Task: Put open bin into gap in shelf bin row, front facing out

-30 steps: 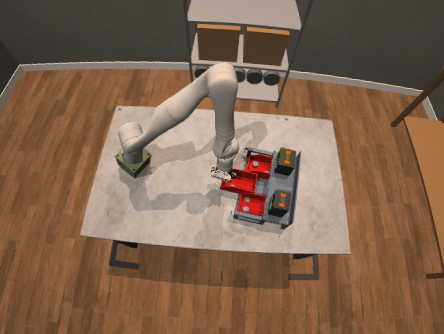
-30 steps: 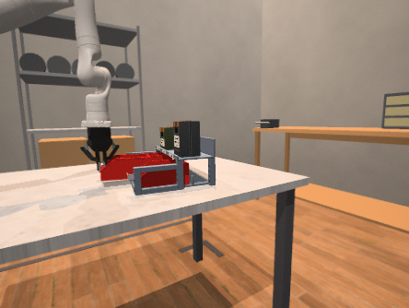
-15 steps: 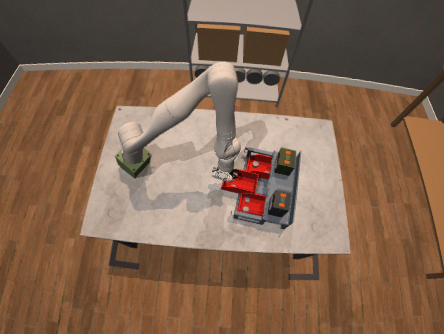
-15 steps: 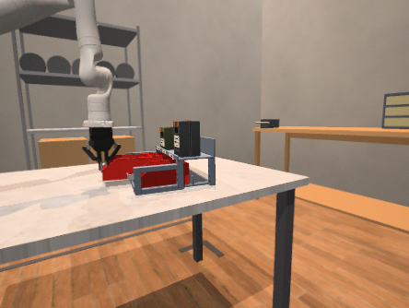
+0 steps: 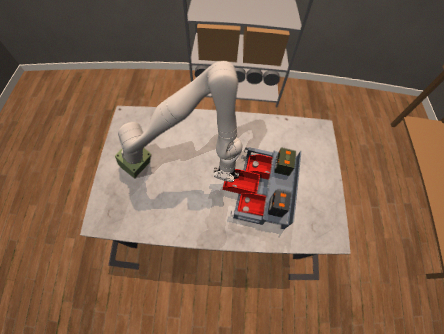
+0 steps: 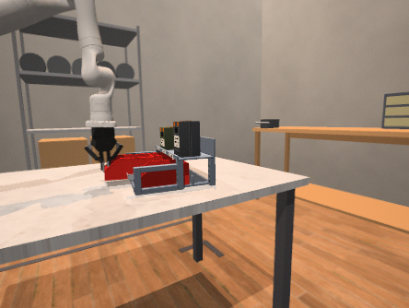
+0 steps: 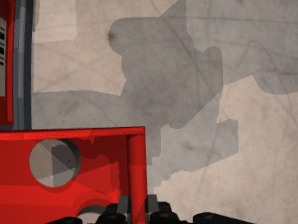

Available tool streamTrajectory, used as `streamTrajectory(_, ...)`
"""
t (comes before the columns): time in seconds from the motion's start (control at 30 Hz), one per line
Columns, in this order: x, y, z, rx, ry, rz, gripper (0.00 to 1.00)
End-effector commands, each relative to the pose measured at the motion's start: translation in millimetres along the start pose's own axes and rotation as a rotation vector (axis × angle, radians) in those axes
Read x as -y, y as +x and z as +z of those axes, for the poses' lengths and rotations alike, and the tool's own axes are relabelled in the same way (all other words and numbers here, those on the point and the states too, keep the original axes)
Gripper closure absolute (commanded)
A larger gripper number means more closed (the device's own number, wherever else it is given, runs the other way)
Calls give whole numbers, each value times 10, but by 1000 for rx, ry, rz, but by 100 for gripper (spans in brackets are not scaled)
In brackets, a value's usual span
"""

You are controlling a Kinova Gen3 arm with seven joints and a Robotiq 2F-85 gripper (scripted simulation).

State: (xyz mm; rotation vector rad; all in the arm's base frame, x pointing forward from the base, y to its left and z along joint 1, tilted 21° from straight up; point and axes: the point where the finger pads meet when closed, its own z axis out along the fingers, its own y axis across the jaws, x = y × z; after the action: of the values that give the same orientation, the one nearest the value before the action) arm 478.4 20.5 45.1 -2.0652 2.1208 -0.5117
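- And here's the pale, stone-patterned tabletop (image 5: 175,225) (image 6: 60,212) (image 7: 260,155), faint veins and small dark specks across it, the arm's shadow spread wide.
- The arm stands on a green base (image 5: 134,169) near one end; the slate-grey shelf (image 5: 296,187) (image 6: 212,171) (image 7: 25,75) sits toward the other.
- In the middle of the row, the red open bin (image 5: 242,184) (image 6: 121,167) (image 7: 25,200) is partway into the gap, turned a little askew and jutting out past its neighbours, round grey parts inside!
- The tool (image 5: 226,175) (image 6: 103,166) (image 7: 137,206) is clamped on that bin's outer wall, a fingertip on each side.
- Flanking it, one red bin (image 5: 260,164) and another red bin (image 5: 251,204), both with parts in them.
- Up on the board, a green case (image 5: 285,161) (image 6: 166,138) and a black case (image 5: 279,202) (image 6: 186,138), both upright.
- Out in the room: brown plank floor (image 5: 50,280) (image 6: 244,272), grey walls (image 5: 100,30) (image 6: 203,60), and a tall rack (image 6: 140,92) carrying cardboard boxes and dark round items.
- Off to the side, a wooden bench (image 5: 425,150) (image 6: 332,132) bears a small dark device (image 6: 270,123) and a unit with yellowish panels (image 6: 397,112).

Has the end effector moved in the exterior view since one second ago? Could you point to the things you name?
Yes, slightly: the end effector (image 5: 226,175) (image 6: 104,165) (image 7: 138,205) is now nearer the bin shelf's front post (image 6: 137,181).
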Motion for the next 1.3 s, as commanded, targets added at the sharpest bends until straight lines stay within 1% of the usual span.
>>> streamTrajectory(0.0,60,-10,-4,1,1,-3,90)
streamTrajectory(0.07,100,-14,-3,2,0,-5,90)
streamTrajectory(0.47,100,-14,-3,2,0,-5,90)
streamTrajectory(0.63,194,-11,-3,2,0,-5,90)
streamTrajectory(1.03,194,-11,-3,2,0,-5,90)
streamTrajectory(1.2,288,-10,-2,2,0,-5,90)
streamTrajectory(1.27,288,-10,-2,2,0,-5,90)
